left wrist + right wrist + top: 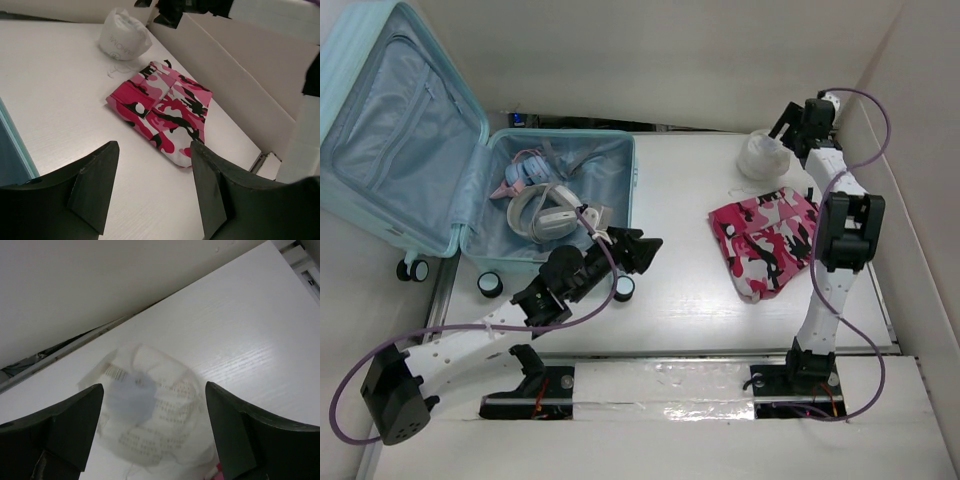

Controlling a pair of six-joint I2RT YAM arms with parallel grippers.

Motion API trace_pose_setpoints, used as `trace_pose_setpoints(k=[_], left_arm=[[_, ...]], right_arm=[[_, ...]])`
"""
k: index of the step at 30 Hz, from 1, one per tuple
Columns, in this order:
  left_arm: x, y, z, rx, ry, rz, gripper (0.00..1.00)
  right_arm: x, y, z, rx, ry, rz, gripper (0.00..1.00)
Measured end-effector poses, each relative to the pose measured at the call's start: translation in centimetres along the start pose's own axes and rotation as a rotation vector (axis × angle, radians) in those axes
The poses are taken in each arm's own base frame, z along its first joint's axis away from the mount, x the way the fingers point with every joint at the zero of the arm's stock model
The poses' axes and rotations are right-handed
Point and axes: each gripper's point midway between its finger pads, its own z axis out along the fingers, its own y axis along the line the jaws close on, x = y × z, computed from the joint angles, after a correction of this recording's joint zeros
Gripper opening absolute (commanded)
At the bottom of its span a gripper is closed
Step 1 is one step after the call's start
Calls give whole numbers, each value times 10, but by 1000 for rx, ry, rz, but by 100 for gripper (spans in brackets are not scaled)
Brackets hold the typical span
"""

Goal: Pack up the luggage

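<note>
At the table's far left, the luggage (400, 130) lies open, its lid clipped by the frame edge. Inside rest white headphones (545, 215) and a pink-and-blue item (525, 170) too small to identify. Left gripper (638, 250): jaws apart, empty, beside the near rim. Right gripper (152, 390): jaws apart, above a white pouch (150, 415), which is blurred, its barcode label (116, 372) and print unreadable. Pink camouflage garment (162, 110) lies nearby.

I've got bare counter (680, 200) open between the luggage (390, 130) and the pink camouflage garment (765, 240). The white bag (763, 155) lies directly beneath my right end effector (154, 390), its fingers spread, with the side wall (915, 150) close by.
</note>
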Motion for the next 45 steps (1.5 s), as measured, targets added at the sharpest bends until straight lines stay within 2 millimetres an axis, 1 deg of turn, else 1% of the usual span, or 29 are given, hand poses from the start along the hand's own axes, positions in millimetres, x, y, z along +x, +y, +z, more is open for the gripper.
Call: trace_pose_setpoints(k=[3,5,7,8,9,10,11,14,16,19,21,23,25,26,28,30,31,32,33,35,36,37,38,39,40,41,42,43,45], left_arm=[[-2,1,-5,3,-20,26,56],[-2,2,-6,4,-25,40,57],[-1,3,-5,6,-26,51,57],[-1,3,-5,6,-25,55,57],[0,4,-5,6,-25,59,57],[2,5,-5,4,-23,62,57],[3,6,-5,0,-20,63,57],[5,9,-6,-11,-19,67,57],[6,11,-6,-16,-20,68,57],[7,12,-6,-22,-19,68,57],[7,12,-6,-21,-22,67,57],[5,12,-6,-19,-26,65,57],[4,12,-8,-18,-33,62,57],[4,13,-9,-22,-41,61,56],[2,16,-13,-34,-57,57,56],[-1,20,-17,-53,-77,49,56],[-3,22,-20,-62,-89,46,56],[-6,24,-22,-70,-105,42,56],[-10,26,-26,-78,-124,39,56],[-19,30,-32,-95,-164,32,56],[-24,31,-36,-102,-185,26,56],[-29,34,-39,-112,-206,22,56],[-35,37,-43,-126,-229,16,56],[-41,40,-47,-135,-252,11,56],[-45,43,-50,-148,-273,6,56],[-49,45,-53,-159,-288,3,55],[-52,47,-55,-170,-300,0,55],[-53,49,-57,-179,-306,-1,55],[-54,51,-58,-193,-311,-2,55]], right_arm=[[19,-6,26,20,60,-15,86],[38,-11,34,30,111,-17,85],[58,-16,38,35,162,-12,80],[65,-16,41,32,178,-4,75],[70,-12,45,12,191,15,64],[71,-11,46,5,195,18,64],[71,-8,47,-9,197,28,46],[71,-1,48,-51,193,45,28],[80,0,43,-78,191,61,26],[85,5,23,-132,198,74,23],[82,13,6,-171,201,74,23],[73,25,-15,-215,185,69,24],[57,47,-41,-278,153,53,24],[48,62,-55,-317,126,39,25],[33,103,-87,-421,72,6,25],[29,156,-122,-550,34,-24,26],[32,185,-140,-625,23,-37,26],[35,198,-148,-660,19,-41,27],[50,240,-173,-759,32,-52,27],[77,293,-201,-872,72,-66,28],[90,317,-211,-916,94,-71,30],[102,340,-217,-955,117,-79,35],[111,364,-223,-992,125,-83,53],[120,384,-226,-1016,133,-81,62],[127,400,-226,-1031,141,-80,68],[132,412,-225,-1043,147,-76,80],[136,420,-224,-1051,155,-69,85],[140,422,-221,-1050,165,-61,88],[143,416,-213,-1031,185,-50,91]])
